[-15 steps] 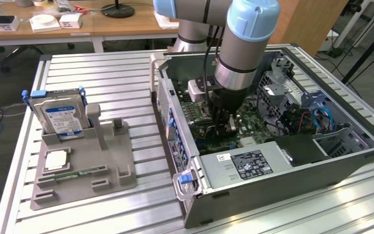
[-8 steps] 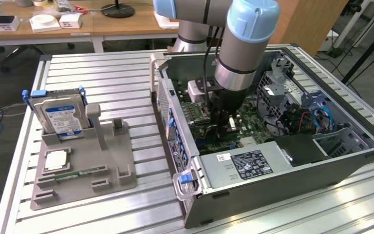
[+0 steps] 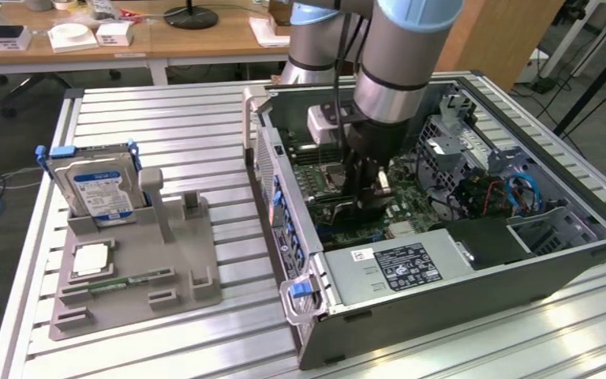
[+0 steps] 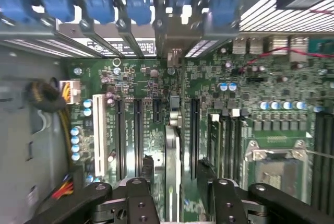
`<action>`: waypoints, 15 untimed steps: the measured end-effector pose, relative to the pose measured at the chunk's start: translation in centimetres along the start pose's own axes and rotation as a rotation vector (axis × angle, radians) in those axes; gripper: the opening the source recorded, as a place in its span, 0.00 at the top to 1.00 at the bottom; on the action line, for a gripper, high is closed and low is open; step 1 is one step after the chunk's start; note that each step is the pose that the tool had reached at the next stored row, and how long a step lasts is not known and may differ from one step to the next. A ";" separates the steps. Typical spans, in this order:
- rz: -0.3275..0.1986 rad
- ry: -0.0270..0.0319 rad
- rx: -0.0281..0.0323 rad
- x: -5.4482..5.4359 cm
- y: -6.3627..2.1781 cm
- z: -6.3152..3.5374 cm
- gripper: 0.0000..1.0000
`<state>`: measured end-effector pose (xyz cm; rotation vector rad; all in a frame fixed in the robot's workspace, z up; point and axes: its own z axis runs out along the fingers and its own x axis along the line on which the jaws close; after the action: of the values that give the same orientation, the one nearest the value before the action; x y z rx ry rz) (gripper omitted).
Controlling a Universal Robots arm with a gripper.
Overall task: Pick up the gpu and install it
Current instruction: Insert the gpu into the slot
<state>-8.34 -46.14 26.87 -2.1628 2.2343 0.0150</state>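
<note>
An open computer case [image 3: 461,260] lies on its side on a slatted metal bench [image 3: 166,126], its motherboard [image 4: 151,104] exposed. The arm [image 3: 393,71] reaches down into the case, with the end effector [image 4: 175,182] low over the board's expansion slots. The wrist view shows its two black fingers [image 4: 143,169] spread apart, one on each side of the gpu [image 4: 172,151], with a gap showing between each finger and the card; the end effector is open and grips nothing. The gpu stands on edge in a slot among the parallel black slots, a few slots away from a white slot [image 4: 99,135], its far end running toward the row of blue clips [image 4: 99,7] at the case's rear wall. A processor socket [image 4: 279,166] sits to one side of the card. On the exterior view's left, well apart from the case, a grey holder [image 3: 135,268] rests on the bench, carrying an upright hard drive [image 3: 98,185] with a blue frame, a flat square chip [image 3: 92,259] and a narrow memory stick [image 3: 129,280]. A power supply [image 3: 393,272] with a labelled face occupies the near end of the case.
</note>
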 end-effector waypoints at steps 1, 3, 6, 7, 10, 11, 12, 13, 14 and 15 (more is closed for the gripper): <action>0.000 -0.0001 0.0001 0.0 -0.01 -0.28 0.54; 0.000 0.0027 0.0001 -0.1 -0.01 -0.41 0.54; 0.000 0.0031 0.0001 -0.1 0.00 -0.42 0.61; 0.000 0.0031 0.0001 -0.1 0.00 -0.42 0.67; 0.000 0.0031 0.0001 -0.1 0.00 -0.42 0.79; 0.000 0.0031 0.0001 -0.1 0.00 -0.42 0.79; 0.000 0.0032 0.0001 -0.1 0.00 -0.42 0.85; 0.000 0.0031 0.0001 -0.1 0.00 -0.42 0.89; 0.000 0.0031 0.0001 -0.1 0.00 -0.42 0.89; 0.000 0.0031 0.0002 -0.1 0.00 -0.42 0.89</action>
<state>-8.34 -46.04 27.30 -2.1644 2.2357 0.0115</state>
